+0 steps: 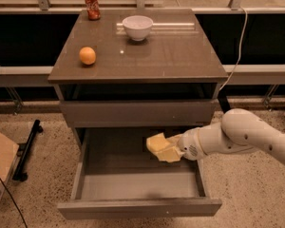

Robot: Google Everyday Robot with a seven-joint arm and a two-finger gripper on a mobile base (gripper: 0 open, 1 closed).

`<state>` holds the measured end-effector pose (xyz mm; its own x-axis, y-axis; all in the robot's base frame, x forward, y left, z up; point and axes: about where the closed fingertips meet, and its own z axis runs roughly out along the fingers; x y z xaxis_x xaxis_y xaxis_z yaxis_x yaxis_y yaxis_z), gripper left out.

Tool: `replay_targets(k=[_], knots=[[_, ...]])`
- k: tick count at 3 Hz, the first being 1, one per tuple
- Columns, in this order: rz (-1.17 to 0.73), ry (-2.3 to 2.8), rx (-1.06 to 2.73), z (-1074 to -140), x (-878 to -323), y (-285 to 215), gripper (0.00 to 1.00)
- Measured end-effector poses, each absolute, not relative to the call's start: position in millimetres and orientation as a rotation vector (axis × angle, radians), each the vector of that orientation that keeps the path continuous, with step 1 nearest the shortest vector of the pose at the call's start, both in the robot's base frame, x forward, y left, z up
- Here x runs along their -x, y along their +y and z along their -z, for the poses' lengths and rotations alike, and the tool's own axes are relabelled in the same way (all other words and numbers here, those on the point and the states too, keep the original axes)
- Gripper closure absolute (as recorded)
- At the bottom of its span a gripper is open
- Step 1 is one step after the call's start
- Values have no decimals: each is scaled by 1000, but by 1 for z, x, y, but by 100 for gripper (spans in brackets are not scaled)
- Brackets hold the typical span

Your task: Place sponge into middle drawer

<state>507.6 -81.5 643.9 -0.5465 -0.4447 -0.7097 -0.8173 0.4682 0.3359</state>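
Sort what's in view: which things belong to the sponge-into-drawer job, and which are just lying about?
Job: sponge, gripped by the end effector over the open middle drawer.
Lying about: orange, white bowl, red can, all on the cabinet top.

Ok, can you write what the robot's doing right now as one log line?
gripper: shut on pale yellow soft sponge | place: over wide deep grey middle drawer, right side | drawer: open | sponge: not released
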Motion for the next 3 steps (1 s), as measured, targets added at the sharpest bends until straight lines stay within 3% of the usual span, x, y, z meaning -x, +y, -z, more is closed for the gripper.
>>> replay_targets(k=[3], knots=[[-1045, 2284, 894, -535, -499, -70, 100]])
